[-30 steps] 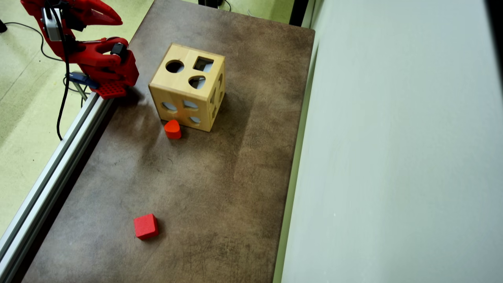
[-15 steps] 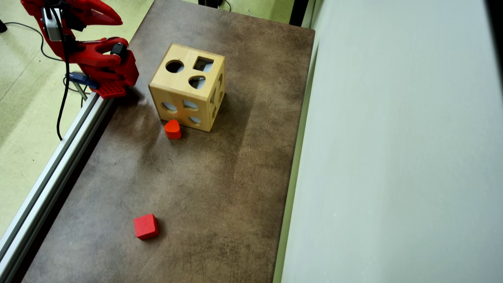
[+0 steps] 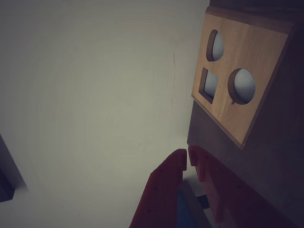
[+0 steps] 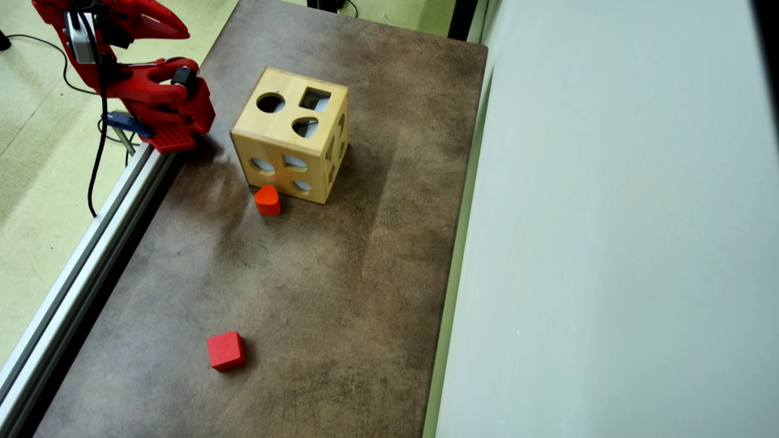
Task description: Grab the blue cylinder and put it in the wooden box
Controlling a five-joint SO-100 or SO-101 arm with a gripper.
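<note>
The wooden box (image 4: 291, 143) stands at the far middle of the brown table (image 4: 316, 286), with round, square and other holes in its top. In the wrist view one holed face of the wooden box (image 3: 240, 80) fills the upper right. The blue cylinder is out of view in both views. My red gripper (image 4: 184, 29) is folded back at the top left corner, off the table and left of the box. Its jaws (image 3: 188, 159) are shut, tips almost touching, with nothing between them.
A red-orange rounded block (image 4: 267, 200) rests against the box's near face. A red cube (image 4: 226, 350) lies near the front. An aluminium rail (image 4: 79, 267) runs along the table's left edge, with a blue clamp (image 4: 125, 121) at the arm's base. A grey wall (image 4: 608, 243) bounds the right.
</note>
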